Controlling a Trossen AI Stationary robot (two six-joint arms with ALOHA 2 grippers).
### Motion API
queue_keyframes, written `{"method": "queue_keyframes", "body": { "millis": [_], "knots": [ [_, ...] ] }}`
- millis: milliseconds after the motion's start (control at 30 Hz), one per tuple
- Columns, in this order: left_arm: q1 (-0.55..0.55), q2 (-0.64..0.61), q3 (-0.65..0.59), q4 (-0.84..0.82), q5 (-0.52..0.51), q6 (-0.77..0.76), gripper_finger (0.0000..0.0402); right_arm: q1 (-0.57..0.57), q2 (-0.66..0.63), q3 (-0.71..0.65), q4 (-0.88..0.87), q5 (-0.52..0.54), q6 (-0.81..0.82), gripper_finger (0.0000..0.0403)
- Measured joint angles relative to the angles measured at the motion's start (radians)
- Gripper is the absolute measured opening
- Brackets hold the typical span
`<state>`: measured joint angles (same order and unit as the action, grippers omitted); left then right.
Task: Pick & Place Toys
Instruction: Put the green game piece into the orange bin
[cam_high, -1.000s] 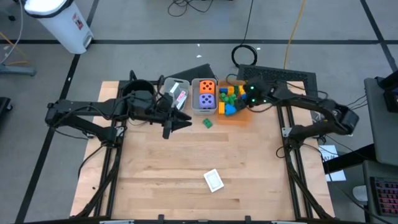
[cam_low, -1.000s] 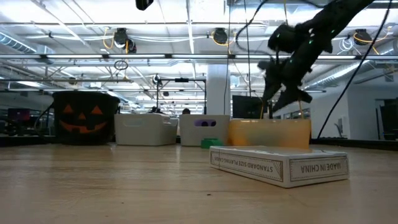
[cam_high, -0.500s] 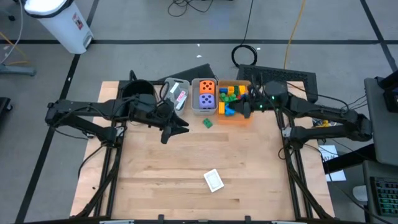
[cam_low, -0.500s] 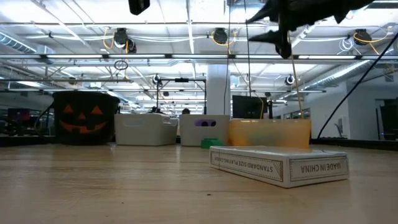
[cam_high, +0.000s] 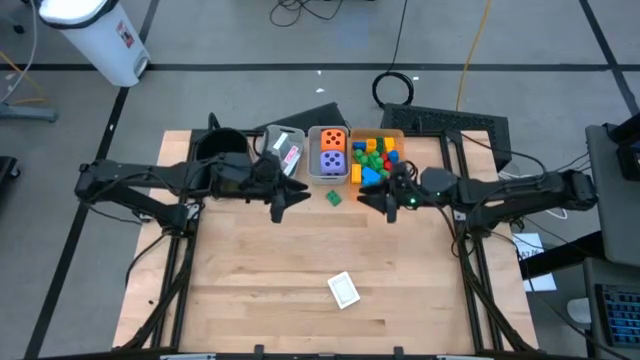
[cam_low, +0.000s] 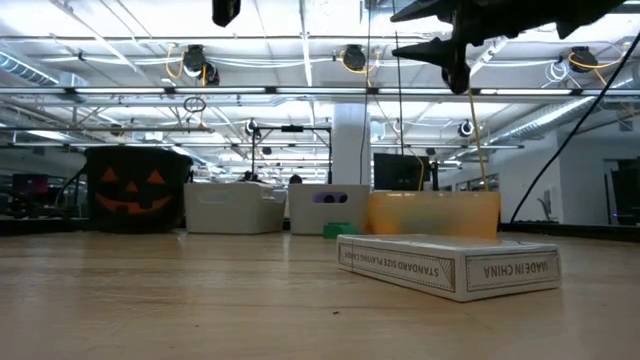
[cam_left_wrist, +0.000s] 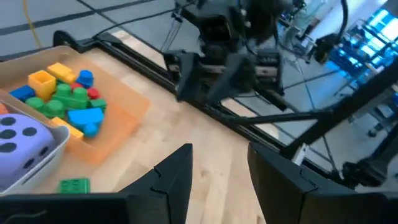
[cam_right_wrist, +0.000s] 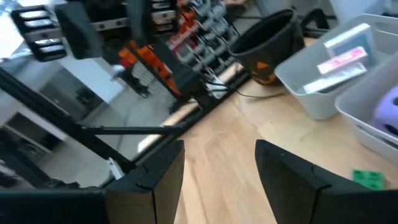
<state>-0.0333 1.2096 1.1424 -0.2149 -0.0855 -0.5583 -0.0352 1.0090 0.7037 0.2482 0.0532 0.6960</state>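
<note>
Purple die (cam_left_wrist: 18, 140): cut by left wrist picture's edge, only part shows. In right wrist view, just purple sliver (cam_right_wrist: 390, 102) at edge.
Green block (cam_low: 337, 229): mostly in view beyond card box (cam_low: 447, 264) in low view.
Orange bin (cam_low: 433, 213): wall cloudy in low view, blocks inside not seen.
Grey bin (cam_right_wrist: 339, 65): cards inside blurred, print too fuzzy to read.
Right gripper (cam_low: 425, 30): top cut by low picture's edge.
Left gripper (cam_high: 297, 195): too small in high view to tell finger gap.
Black pot (cam_high: 222, 150): partly under left arm.
</note>
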Motion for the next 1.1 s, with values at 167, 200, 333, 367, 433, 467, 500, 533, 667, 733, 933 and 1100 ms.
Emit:
{"method": "queue_keyframes", "body": {
  "millis": [167,200,333,367,433,467,500,533,667,733,933,1100],
  "knots": [
    [0.035,0.051,0.0,0.106,0.001,-0.041,0.0159,0.005,-0.005,-0.07,0.14,-0.001,0.007,0.0186],
    [0.043,0.069,0.0,0.14,0.0,-0.054,0.0159,0.004,-0.005,-0.078,0.158,-0.002,0.018,0.0186],
    [0.07,0.121,0.0,0.19,0.033,-0.111,0.017,0.004,-0.004,-0.111,0.195,-0.003,0.041,0.0187],
    [0.076,0.135,0.001,0.201,0.051,-0.126,0.0177,0.004,-0.004,-0.12,0.198,-0.005,0.041,0.0187],
    [0.087,0.162,0.0,0.207,0.095,-0.151,0.0196,0.004,-0.004,-0.13,0.203,-0.005,0.048,0.0186],
    [0.09,0.18,0.0,0.226,0.116,-0.168,0.0207,0.004,-0.004,-0.133,0.205,-0.006,0.053,0.0186],
    [0.094,0.194,0.0,0.244,0.129,-0.184,0.0218,0.004,-0.005,-0.135,0.204,-0.01,0.056,0.0185],
    [0.098,0.204,0.0,0.248,0.14,-0.201,0.023,0.004,-0.005,-0.135,0.205,-0.027,0.059,0.0184],
    [0.116,0.253,0.0,0.301,0.159,-0.24,0.0273,0.004,-0.005,-0.135,0.206,-0.08,0.055,0.0183],
    [0.126,0.271,0.0,0.336,0.171,-0.223,0.0288,0.004,-0.004,-0.135,0.208,-0.087,0.054,0.0185],
    [0.147,0.278,0.0,0.309,0.154,-0.166,0.0309,0.004,-0.019,-0.134,0.213,-0.084,0.051,0.0187],
    [0.153,0.278,0.014,0.304,0.176,-0.108,0.031,-0.007,-0.062,-0.134,0.22,-0.072,0.033,0.0187]
  ]
}}
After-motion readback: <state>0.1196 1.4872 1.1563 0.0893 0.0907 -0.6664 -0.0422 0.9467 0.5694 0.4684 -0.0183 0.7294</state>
